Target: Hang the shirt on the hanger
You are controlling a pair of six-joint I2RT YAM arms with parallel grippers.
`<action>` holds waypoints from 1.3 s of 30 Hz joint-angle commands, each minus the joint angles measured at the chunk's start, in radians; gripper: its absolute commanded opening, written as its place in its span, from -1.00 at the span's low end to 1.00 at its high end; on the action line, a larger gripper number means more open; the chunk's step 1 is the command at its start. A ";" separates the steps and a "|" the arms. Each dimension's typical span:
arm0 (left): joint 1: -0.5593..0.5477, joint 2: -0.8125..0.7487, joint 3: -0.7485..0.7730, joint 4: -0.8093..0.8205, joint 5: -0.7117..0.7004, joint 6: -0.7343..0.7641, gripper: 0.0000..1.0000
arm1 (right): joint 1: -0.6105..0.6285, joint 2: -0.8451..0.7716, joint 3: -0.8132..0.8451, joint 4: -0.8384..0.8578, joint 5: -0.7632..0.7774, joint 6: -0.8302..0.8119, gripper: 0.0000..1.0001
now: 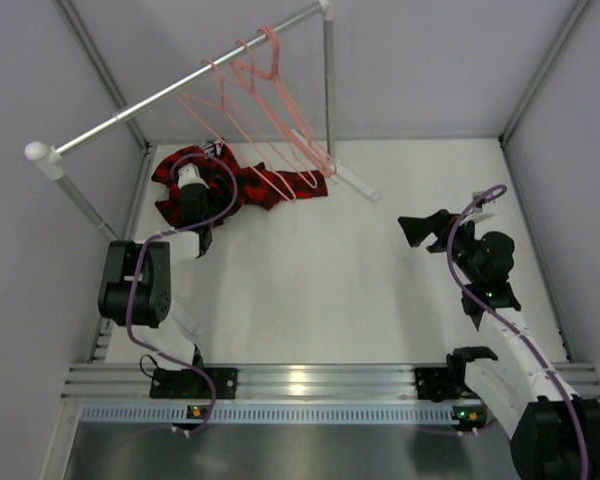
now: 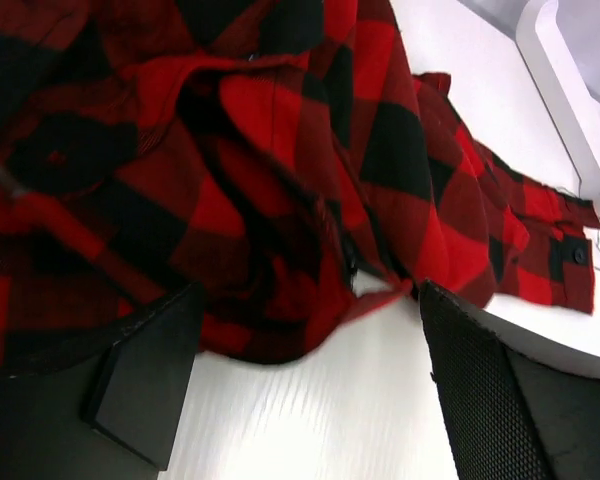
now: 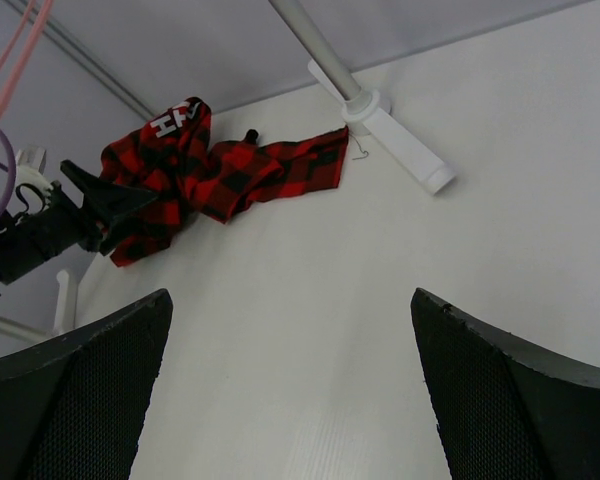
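The red-and-black plaid shirt (image 1: 265,185) lies crumpled on the white table at the back left, one sleeve stretched right toward the rack foot. It fills the top of the left wrist view (image 2: 280,150), and its white lettering shows in the right wrist view (image 3: 175,118). My left gripper (image 1: 195,200) is low over the shirt's left part, open, its jaws (image 2: 300,340) astride the shirt's near edge and holding nothing. Three pink wire hangers (image 1: 260,90) hang from the rail above the shirt. My right gripper (image 1: 420,228) is open and empty at mid right, jaws (image 3: 290,340) wide over bare table.
A silver clothes rail (image 1: 180,85) runs diagonally across the back left on silver posts. Its white foot (image 1: 355,182) lies on the table by the shirt's sleeve end and shows in the right wrist view (image 3: 395,140). Grey walls enclose the table on three sides.
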 commanded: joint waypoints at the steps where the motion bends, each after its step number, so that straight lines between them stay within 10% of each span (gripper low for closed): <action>1: -0.007 0.094 0.072 0.248 -0.014 0.057 0.80 | 0.008 0.034 0.024 0.126 -0.010 -0.001 0.99; 5: -0.007 0.179 0.094 0.360 0.023 0.086 0.28 | 0.009 0.109 0.022 0.171 -0.016 0.002 0.99; 8: -0.007 0.199 0.082 0.421 0.049 0.077 -1.00 | 0.011 0.157 0.034 0.176 -0.027 0.003 0.99; 15: -0.084 -0.115 -0.131 0.366 0.108 0.081 -1.00 | 0.028 0.174 0.047 0.179 -0.047 0.019 0.99; 25: -0.876 -0.534 -0.207 -0.019 -0.281 0.203 -1.00 | 0.043 -0.071 0.045 -0.074 0.082 -0.024 0.99; 31: -1.203 -0.509 -0.101 -0.122 -0.428 0.216 -1.00 | 0.045 -0.341 0.085 -0.347 0.128 -0.096 0.99; 39: -1.314 -0.297 0.121 -0.102 -0.637 0.284 -1.00 | 0.043 -0.544 0.071 -0.574 -0.008 -0.106 0.99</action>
